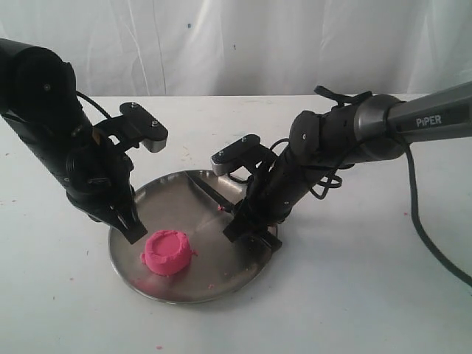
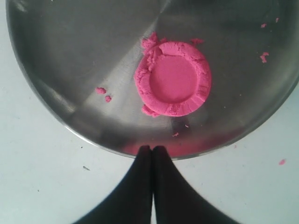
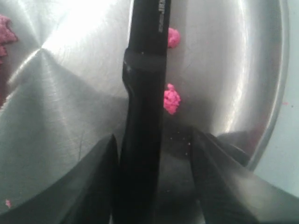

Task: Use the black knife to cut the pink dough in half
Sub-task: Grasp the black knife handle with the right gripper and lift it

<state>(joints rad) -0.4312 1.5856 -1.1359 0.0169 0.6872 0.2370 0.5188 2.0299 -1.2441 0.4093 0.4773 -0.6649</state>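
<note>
Exterior view: white table [image 1: 354, 295] open all round the steel plate [image 1: 166, 203]. Left gripper [image 1: 131, 230] pinched shut, empty, at the plate's left rim just beside pink dough [image 1: 168, 252]. Right gripper [image 1: 249, 234] spread astride black knife [image 1: 212, 193], flat near right rim. Crumbs [image 3: 171, 99] alongside.

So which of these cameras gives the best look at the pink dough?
The left wrist view: it looks straight down on the pink dough, whole, a round puck with a raised rim. The exterior view shows it smaller, from the side, on the steel plate. The right wrist view catches only a pink sliver at the picture's edge.
</note>
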